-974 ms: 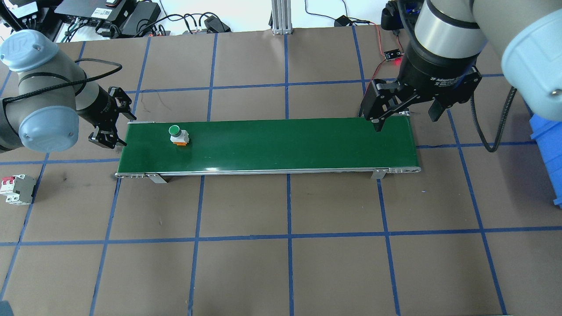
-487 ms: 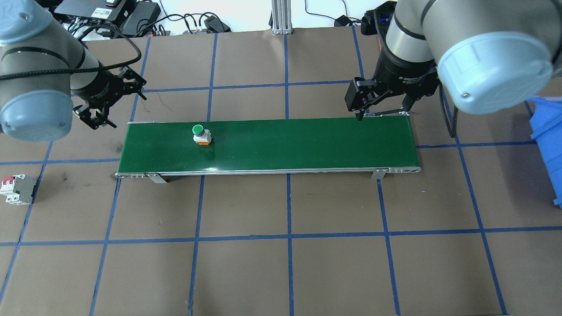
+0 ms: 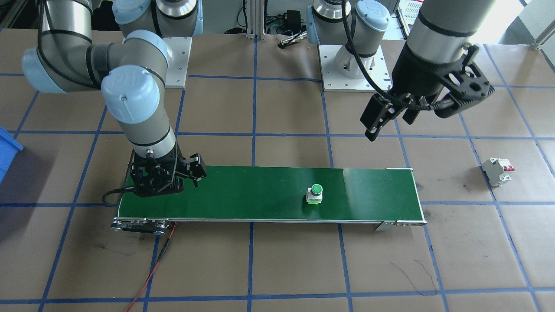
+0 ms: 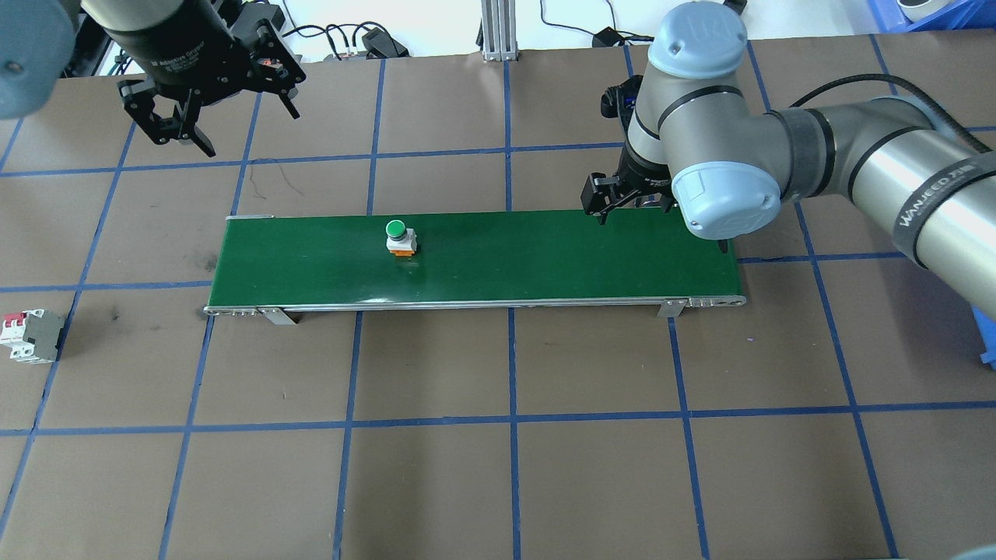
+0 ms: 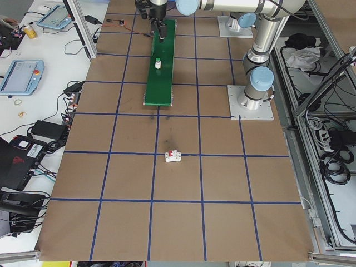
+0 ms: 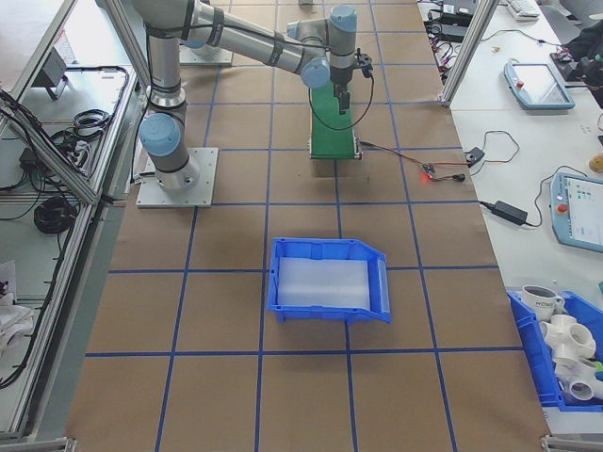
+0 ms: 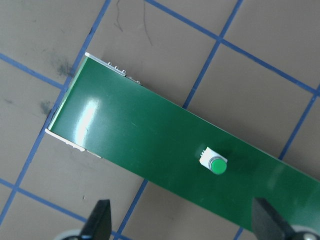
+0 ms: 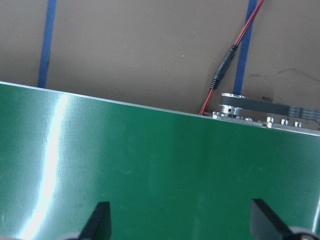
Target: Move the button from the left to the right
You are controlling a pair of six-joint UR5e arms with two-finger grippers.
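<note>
Button [image 4: 398, 236] upright on belt [image 4: 545, 264], nr left end; both hands [image 4: 206, 105] [image 3: 173, 180] spread, seemingly empty.

button [image 4: 400, 236] carried further right along the belt [image 4: 545, 257], left pincer [image 4: 210, 97] raised away, right pincer [image 4: 626, 202] lowered

The brown tabletop [image 5: 183, 222] carries a grid of blue tape lines. A green belt [image 5: 160, 83] lies far along it, and the button [image 5: 158, 64] stands upright on the belt. A dark gripper [image 5: 160, 30] hangs over the belt's far end. A white breaker [image 5: 174, 157] lies alone nearer the camera, well apart from the belt. An arm base [image 5: 251, 100] stands at the right.
</note>
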